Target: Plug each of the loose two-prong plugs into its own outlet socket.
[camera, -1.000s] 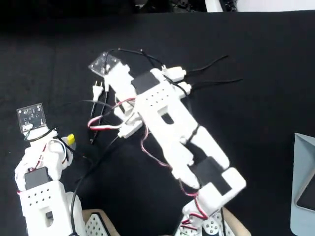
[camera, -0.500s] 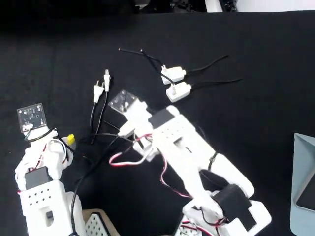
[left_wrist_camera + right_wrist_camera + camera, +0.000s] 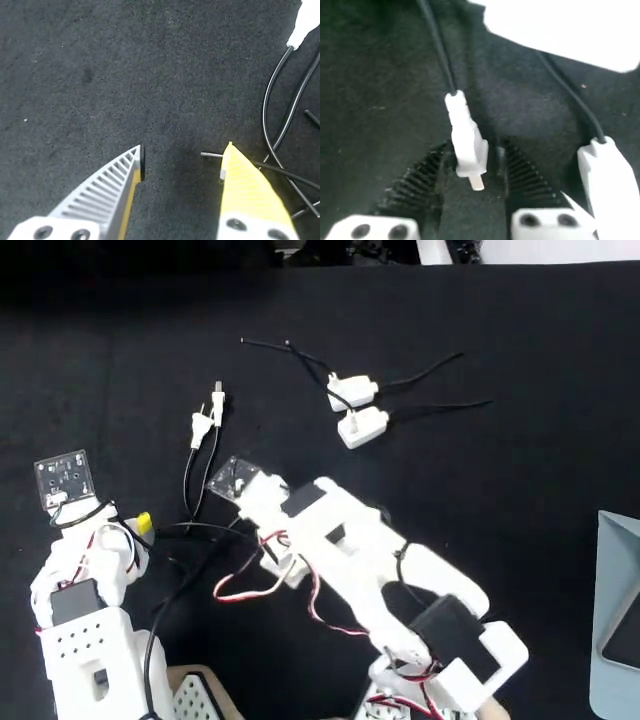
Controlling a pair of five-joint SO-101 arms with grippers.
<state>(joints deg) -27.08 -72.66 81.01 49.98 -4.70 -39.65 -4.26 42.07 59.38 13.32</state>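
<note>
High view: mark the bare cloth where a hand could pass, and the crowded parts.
Free: far-left cloth beyond the two plugs; the wide right stretch between the sockets and the grey bin. Crowded: near middle, where black cables lie around the right arm beside the left arm.

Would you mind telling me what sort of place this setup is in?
Probably a robotics test bench: white left arm and right arm with exposed wiring, at a black-covered table with loose plugs and sockets laid out.

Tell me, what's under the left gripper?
Bare black table lies beneath the open left gripper. Black cables run beside its yellow finger, which covers where one of them goes.
</note>
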